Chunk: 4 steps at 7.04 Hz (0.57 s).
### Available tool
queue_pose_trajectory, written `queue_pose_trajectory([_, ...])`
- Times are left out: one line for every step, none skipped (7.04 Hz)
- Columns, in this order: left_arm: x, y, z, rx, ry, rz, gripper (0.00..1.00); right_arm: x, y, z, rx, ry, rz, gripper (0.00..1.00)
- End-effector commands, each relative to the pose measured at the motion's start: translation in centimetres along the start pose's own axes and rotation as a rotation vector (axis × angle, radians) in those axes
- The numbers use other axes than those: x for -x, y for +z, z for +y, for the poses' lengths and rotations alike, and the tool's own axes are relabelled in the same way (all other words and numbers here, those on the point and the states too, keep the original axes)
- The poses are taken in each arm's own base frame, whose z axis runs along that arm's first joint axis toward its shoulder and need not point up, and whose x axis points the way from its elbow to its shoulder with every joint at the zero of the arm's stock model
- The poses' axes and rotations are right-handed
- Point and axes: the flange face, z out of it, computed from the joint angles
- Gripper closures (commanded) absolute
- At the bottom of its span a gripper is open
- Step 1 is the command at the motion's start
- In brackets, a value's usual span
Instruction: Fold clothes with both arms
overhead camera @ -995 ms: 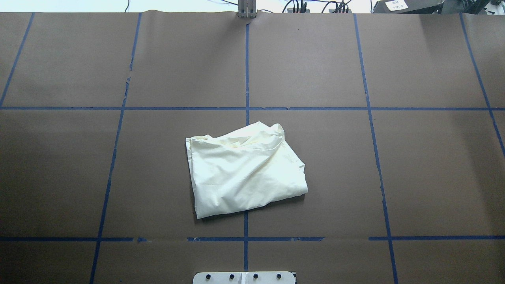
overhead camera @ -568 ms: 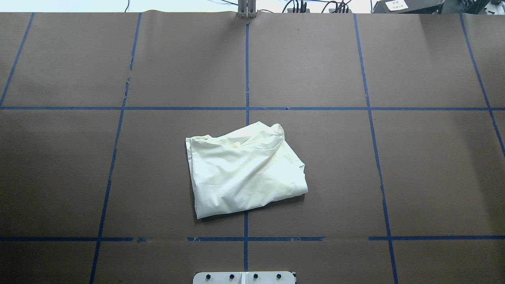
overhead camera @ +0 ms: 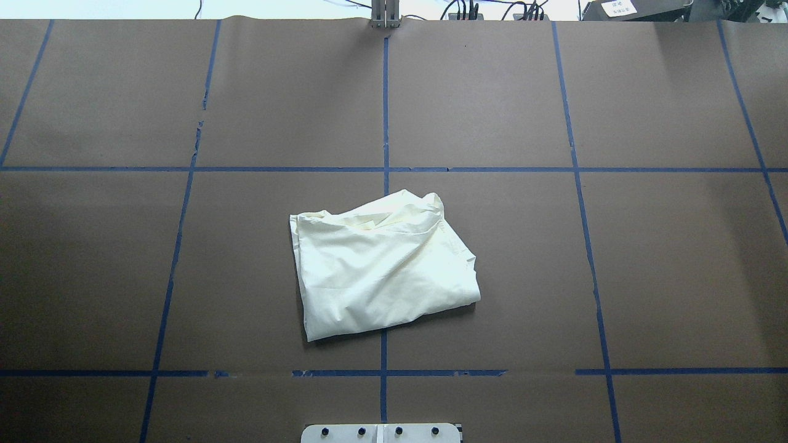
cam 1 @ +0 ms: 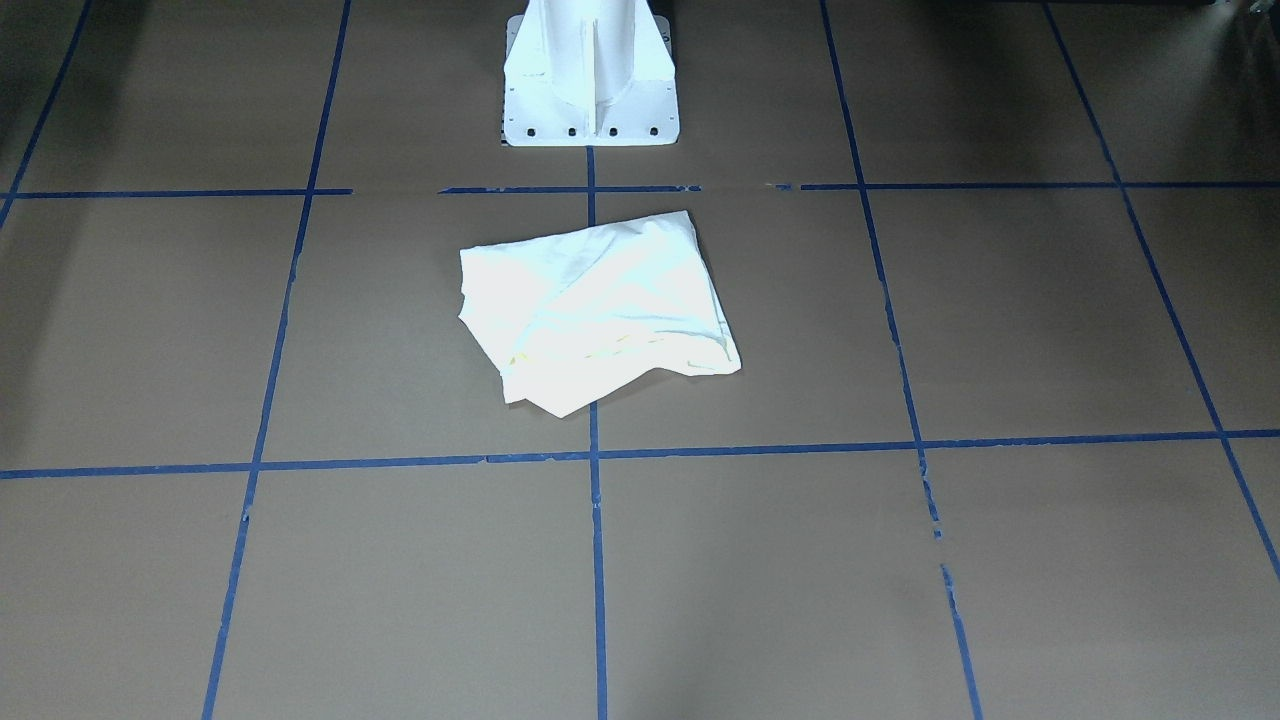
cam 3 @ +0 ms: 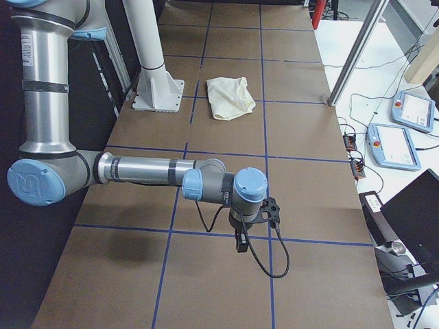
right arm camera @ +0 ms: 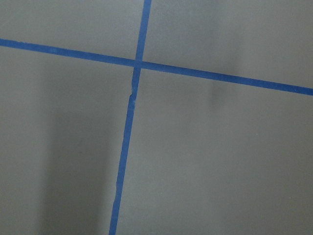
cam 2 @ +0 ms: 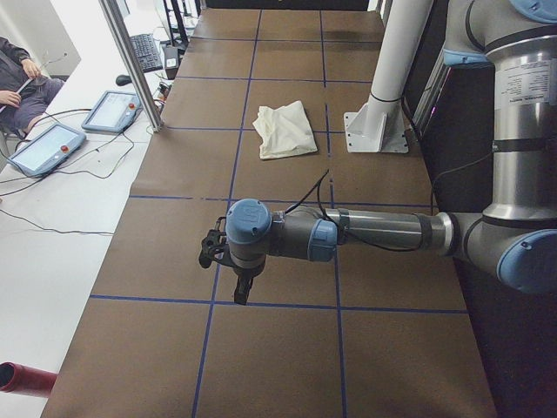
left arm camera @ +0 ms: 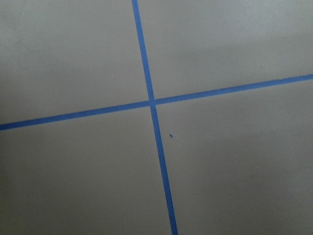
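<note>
**Exterior front-facing.** The T-shirt point(cam 1: 600, 305) lies on the brown paper-covered table point(cam 1: 1000, 320), just in front of the white pedestal base point(cam 1: 590, 90) and astride the centre tape line point(cam 1: 597, 560). It is a compact, roughly rectangular bundle with the plain side up. A faint yellow trace shows along one crease. No gripper is in view.

**Overhead exterior.** The T-shirt point(overhead camera: 381, 271) is cream-white. Its long axis runs across the table, slightly skewed to the grid. The far edge is rumpled, with loose layers showing; the near edge is cleaner. Neither arm enters this view.

**Exterior left.** The left gripper point(cam 2: 241, 292) hangs over bare table at a tape crossing, pointing down. The T-shirt point(cam 2: 285, 129) lies well apart from it, further along the table towards the centre. Whether the fingers are spread or pressed together cannot be told.

**Exterior right.** The right gripper point(cam 3: 241, 245) hangs likewise near the opposite end, well apart from the T-shirt point(cam 3: 230, 97). Its finger state cannot be told.

**Wrist-mounted views.** Both show only a blue tape crossing point(left arm camera: 151, 102) point(right arm camera: 137, 63) on brown paper, with no fabric and no fingers.

**Assessment.** Neither arm is clearly nearer. Any further fold would require both to travel inward towards the centre. The folding does not look complete yet.
</note>
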Motion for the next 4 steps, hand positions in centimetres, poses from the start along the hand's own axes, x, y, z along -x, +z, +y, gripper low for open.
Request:
queue_pose_trajectory([0.27,0.36,0.32,0.001,0.002,0.016,0.0,-0.06,0.02,0.01,0.001,-0.003,0.004,0.0])
queue_pose_trajectory([-0.28,0.81,-0.32,0.0,0.024,0.027,0.0,-0.16,0.13,0.05,0.003,-0.001,0.004,0.0])
queue_pose_trajectory([-0.15,1.07,-0.08,0.003,0.022,0.029,0.0,-0.14,0.1,0.01,0.0,-0.006,0.005,0.0])
queue_pose_trajectory([-0.31,0.92,-0.14,0.001,0.025,0.029,0.0,0.02,-0.07,-0.05,-0.004,-0.01,0.004,0.0])
